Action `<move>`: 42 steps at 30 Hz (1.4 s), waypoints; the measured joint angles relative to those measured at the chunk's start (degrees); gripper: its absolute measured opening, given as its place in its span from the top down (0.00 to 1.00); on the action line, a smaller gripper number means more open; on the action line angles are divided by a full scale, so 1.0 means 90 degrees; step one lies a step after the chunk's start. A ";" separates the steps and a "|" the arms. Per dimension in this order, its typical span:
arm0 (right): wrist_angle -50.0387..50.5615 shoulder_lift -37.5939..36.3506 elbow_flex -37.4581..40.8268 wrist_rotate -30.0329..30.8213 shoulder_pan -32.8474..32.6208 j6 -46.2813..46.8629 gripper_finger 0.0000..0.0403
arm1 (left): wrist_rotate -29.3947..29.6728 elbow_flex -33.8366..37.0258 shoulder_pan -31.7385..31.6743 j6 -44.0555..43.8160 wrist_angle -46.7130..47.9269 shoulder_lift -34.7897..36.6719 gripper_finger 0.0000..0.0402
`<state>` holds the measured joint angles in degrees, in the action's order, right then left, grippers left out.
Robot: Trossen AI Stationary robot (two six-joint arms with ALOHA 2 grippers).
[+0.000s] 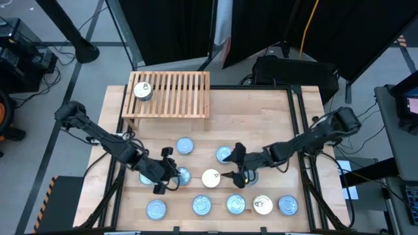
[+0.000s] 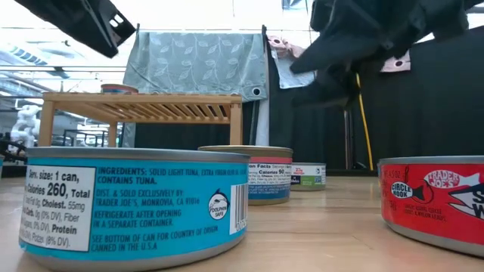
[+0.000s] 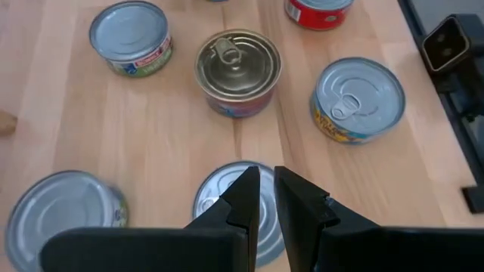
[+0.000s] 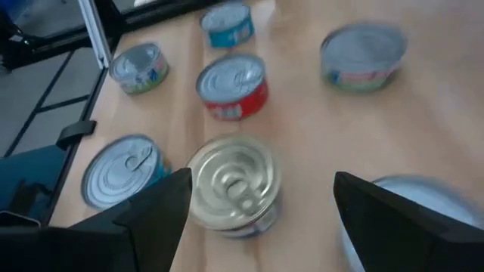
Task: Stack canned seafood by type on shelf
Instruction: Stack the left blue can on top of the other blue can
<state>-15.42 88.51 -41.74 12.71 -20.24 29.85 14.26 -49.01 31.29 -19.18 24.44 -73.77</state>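
Hovering well above the bench (image 1: 261, 108), the left hand (image 1: 168, 177) has its fingers (image 3: 246, 198) drawn almost together with nothing between them, tips poised well above a silver-topped can (image 3: 219, 198) that sits directly beneath it. Ahead of this hand stands a gold-topped can (image 3: 238, 69), with a yellow-labelled can (image 3: 358, 97) to one side and a green-labelled one (image 3: 129, 36) to the other. The right hand (image 1: 236, 166) faces it from across the middle of the bench, fingers spread wide apart and empty; the same gold-topped can lies just in front of the gap between them, and a red-labelled can (image 4: 233, 85) rests a little beyond. More cans form a row (image 1: 222, 205) along the near edge. The shelf (image 1: 171, 93) stands well beyond both hands at the far side, carrying one can (image 1: 143, 90) at its left end.
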 joint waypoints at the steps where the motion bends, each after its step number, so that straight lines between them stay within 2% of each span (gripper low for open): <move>1: -0.0075 0.0158 -0.0030 -0.0030 -0.0051 0.0120 0.23 | 0.0000 0.0000 -0.0002 0.0001 -0.0075 -0.0107 0.88; 4: -0.0091 0.0573 -0.0319 -0.0037 -0.0208 0.0367 0.28 | -0.0002 0.0000 -0.0002 0.0015 -0.0352 -0.0438 0.88; 8: 0.0142 0.1046 -0.0865 -0.0071 -0.0317 0.0416 0.40 | -0.0005 0.0000 -0.0002 0.0116 -0.0742 -0.0825 0.88; 11: 0.0868 0.1258 -0.1436 -0.0073 -0.0355 0.0386 0.52 | -0.0007 0.0000 -0.0002 0.0114 -0.0858 -0.1012 0.88; 18: 0.3358 0.1622 -0.2611 0.0064 -0.0488 0.0374 0.81 | 0.0108 0.0000 -0.0002 0.0016 -0.0886 -0.1077 0.88; 23: 0.3580 0.1739 -0.2502 0.0379 -0.0618 0.0275 0.97 | 0.0538 -0.0002 -0.0002 0.0012 -0.1118 -0.1169 0.88; 32: 0.3316 0.1821 -0.2362 0.0610 -0.0631 0.0234 0.99 | 0.1129 -0.0005 -0.0022 0.0358 -0.1763 -0.1679 0.88; 42: 0.2703 0.1824 -0.2364 0.0585 -0.0584 -0.0054 1.00 | 0.1141 -0.0005 -0.0069 0.0669 -0.2492 -0.2429 0.88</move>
<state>8.91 104.92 -63.02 17.98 -25.49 29.36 24.53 -49.06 30.67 -13.16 2.02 -95.63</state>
